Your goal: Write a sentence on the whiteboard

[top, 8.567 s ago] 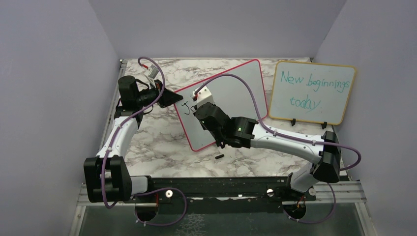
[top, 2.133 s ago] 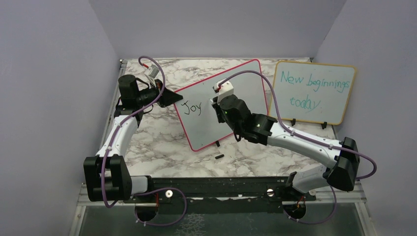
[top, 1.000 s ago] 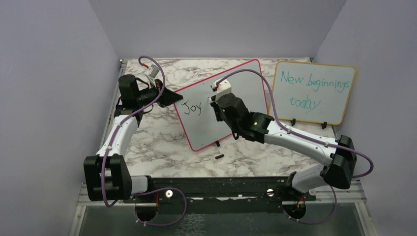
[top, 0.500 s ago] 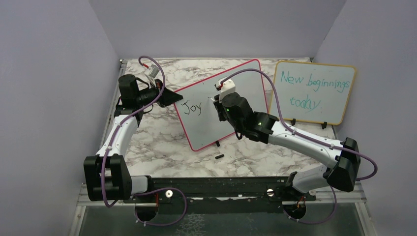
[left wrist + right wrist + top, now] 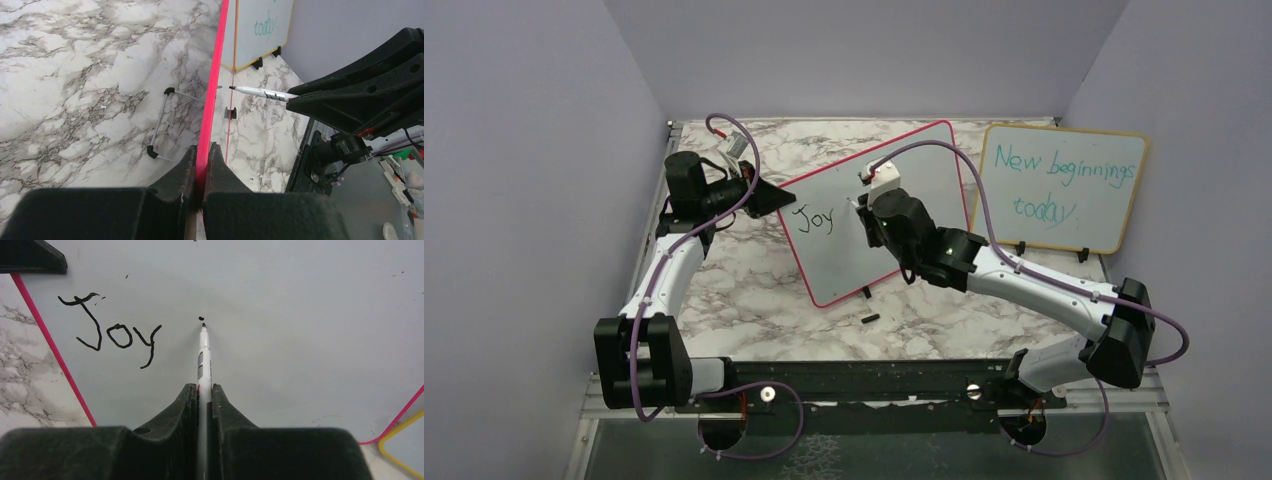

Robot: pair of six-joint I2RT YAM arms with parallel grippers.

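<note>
Lavender walls (image 5: 874,50) close in a marble table (image 5: 744,310). On it we see the whiteboard (image 5: 834,265), red-framed and propped up on its small black feet (image 5: 865,293), set at an angle left of centre. Just to its right a yellow-framed board (image 5: 1064,190) with teal writing stands near the right-hand wall.

From the left side of the table, the left gripper (image 5: 201,150) pinches the whiteboard's red rim at the upper left corner, its jaws drawn in narrow on the frame. We see the right arm (image 5: 1024,285) reaching across from the other side. The right gripper (image 5: 202,387) is closed tight around a marker (image 5: 204,347), which points straight at the board face.

The sentence (image 5: 107,332) so far reads only "Joy", in black, near the board's left edge. To the right of that word we see a single black dot (image 5: 200,318), and the marker tip sits just below it. We cannot tell whether the tip touches the surface. A small black piece (image 5: 870,319) lies on the marble just in front of the board's near edge.
</note>
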